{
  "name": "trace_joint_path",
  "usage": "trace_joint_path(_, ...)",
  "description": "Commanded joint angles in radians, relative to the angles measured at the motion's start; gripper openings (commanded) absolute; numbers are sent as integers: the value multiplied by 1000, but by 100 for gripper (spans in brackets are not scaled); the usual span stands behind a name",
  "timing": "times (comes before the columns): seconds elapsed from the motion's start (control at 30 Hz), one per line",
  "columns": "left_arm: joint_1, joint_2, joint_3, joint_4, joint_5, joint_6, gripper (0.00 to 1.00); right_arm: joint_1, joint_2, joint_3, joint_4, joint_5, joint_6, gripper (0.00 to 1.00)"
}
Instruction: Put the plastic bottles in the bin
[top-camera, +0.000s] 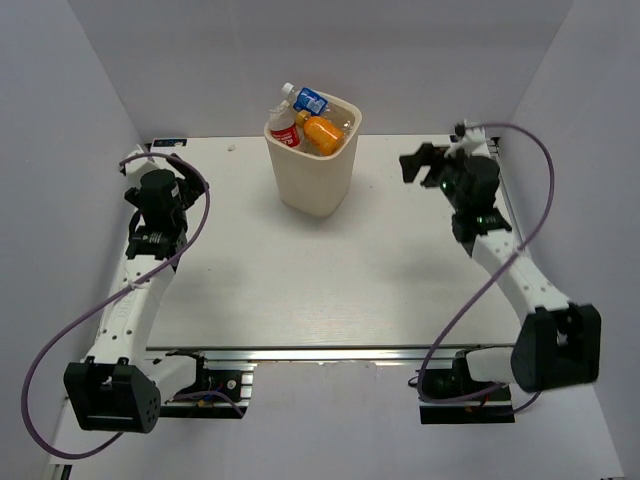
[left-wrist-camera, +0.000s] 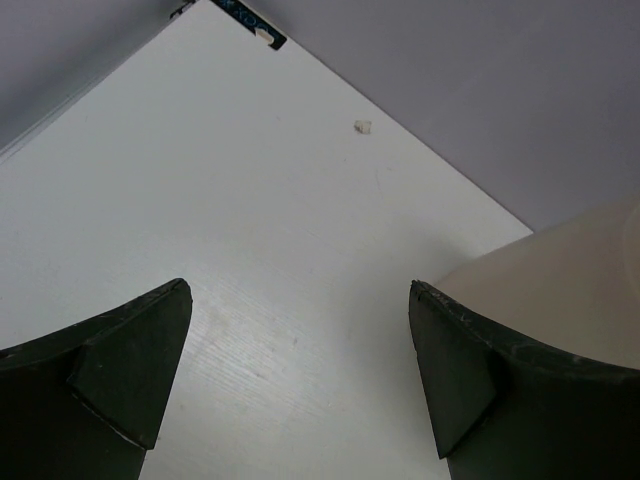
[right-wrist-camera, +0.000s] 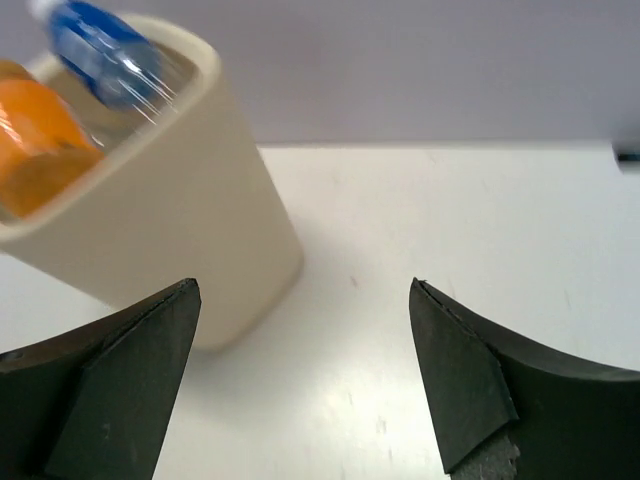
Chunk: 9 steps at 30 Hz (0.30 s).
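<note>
Left gripper (left-wrist-camera: 300, 286): dark fingers spread apart, nothing between them, over the far-left part of the white table (top-camera: 300, 280). Tall cream-coloured plastic bin (top-camera: 315, 182) stands upright near the far edge of the table, centre, between the two arms. Plastic bottles are inside it and stick out above the rim: clear blue-label bottle (top-camera: 308, 100), orange bottle (top-camera: 322, 133), red-label bottle (top-camera: 285, 133). Right gripper (right-wrist-camera: 305, 284): fingers apart, empty, raised to the right of the bin and pointed toward it, not touching it.

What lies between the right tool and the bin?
Nothing: only bare table between the right tool and the bin, clearest in the top view.
</note>
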Motion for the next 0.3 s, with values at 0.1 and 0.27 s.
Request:
trace_joint_path(0.1, 10, -112, -91, -25, 46, -20, 98, 19, -268, -341, 25, 347, 104, 89)
trace_joint_path(0.27, 10, -142, -105, -34, 43, -21, 98, 19, -336, -423, 61, 392, 124, 89)
